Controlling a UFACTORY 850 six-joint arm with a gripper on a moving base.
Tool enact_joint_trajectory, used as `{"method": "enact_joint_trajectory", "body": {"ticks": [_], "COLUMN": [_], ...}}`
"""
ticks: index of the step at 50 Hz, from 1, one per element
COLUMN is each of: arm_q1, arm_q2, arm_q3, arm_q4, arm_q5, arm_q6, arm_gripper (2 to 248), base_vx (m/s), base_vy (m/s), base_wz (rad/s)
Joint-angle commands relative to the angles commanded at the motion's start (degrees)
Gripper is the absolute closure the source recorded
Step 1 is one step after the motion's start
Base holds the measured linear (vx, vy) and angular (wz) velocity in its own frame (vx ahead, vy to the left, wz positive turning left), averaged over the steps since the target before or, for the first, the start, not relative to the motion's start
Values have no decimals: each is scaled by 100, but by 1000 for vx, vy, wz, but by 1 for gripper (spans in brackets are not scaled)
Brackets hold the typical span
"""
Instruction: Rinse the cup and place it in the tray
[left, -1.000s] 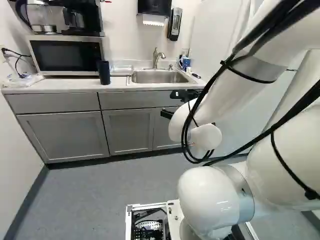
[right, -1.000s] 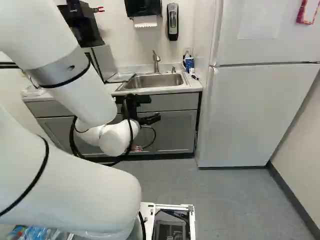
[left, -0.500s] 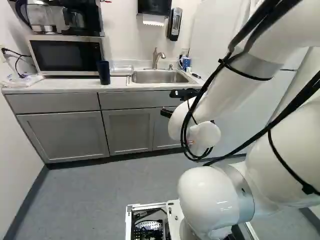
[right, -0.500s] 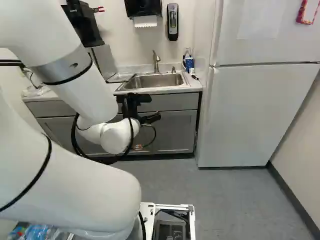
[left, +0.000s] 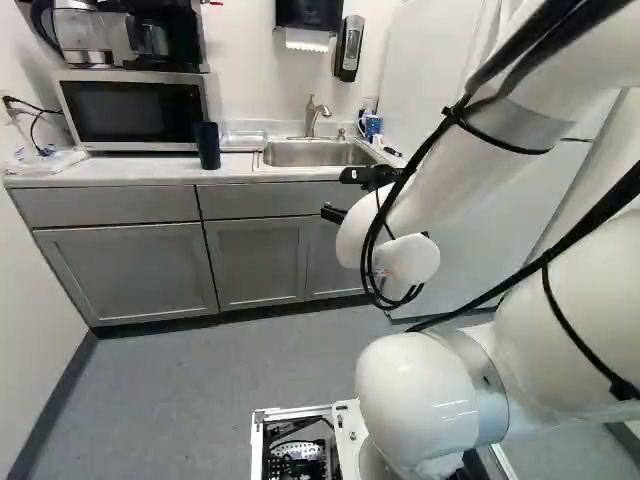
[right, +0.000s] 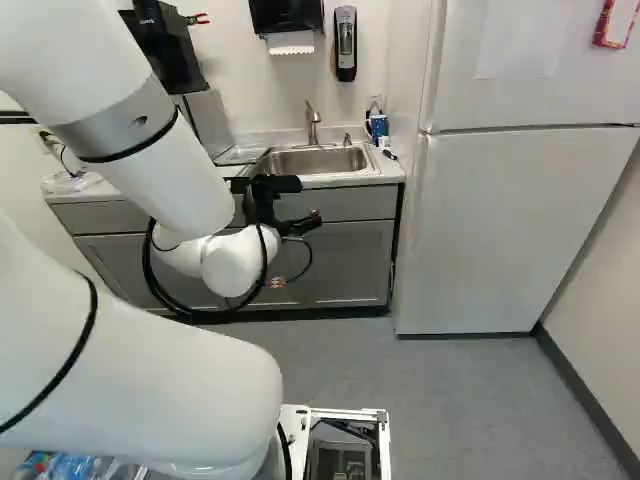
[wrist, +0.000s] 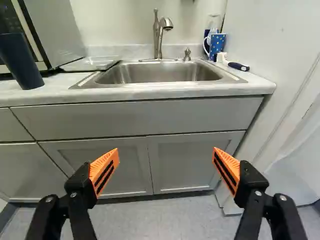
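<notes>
My gripper (right: 302, 224) is in front of the cabinet below the sink in the right base view. In the wrist view the gripper (wrist: 165, 159) stands wide open, nothing between its orange pads. A dark, tall cup (wrist: 21, 60) is upright on the counter, left of the sink in the left base view. A clear shallow tray (wrist: 91, 63) lies between this cup and the steel sink (wrist: 160, 73). The faucet (wrist: 160, 32) rises behind the basin. A blue patterned mug (wrist: 216, 44) stands beyond the sink's other side.
A microwave (left: 133, 110) with a coffee maker on top stands behind the dark cup. A brush (wrist: 234, 64) lies near the mug. The counter's front edge (wrist: 150, 94) runs ahead of the gripper, and a white fridge (right: 510, 220) borders the counter's right end.
The gripper and wrist have tilted up slightly, and the gripper sits a little higher before the cabinet. The base, cup and tray have not moved.
</notes>
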Motion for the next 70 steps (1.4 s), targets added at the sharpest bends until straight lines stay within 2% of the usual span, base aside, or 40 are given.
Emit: {"method": "enact_joint_trajectory", "body": {"ticks": [70], "arm_q1": [0], "arm_q2": [111], "arm_q3": [-869], "arm_q4": [0], "arm_q5": [0], "arm_q6": [0], "arm_gripper": [3], "base_vx": [0], "base_vy": [0], "base_wz": [0]}}
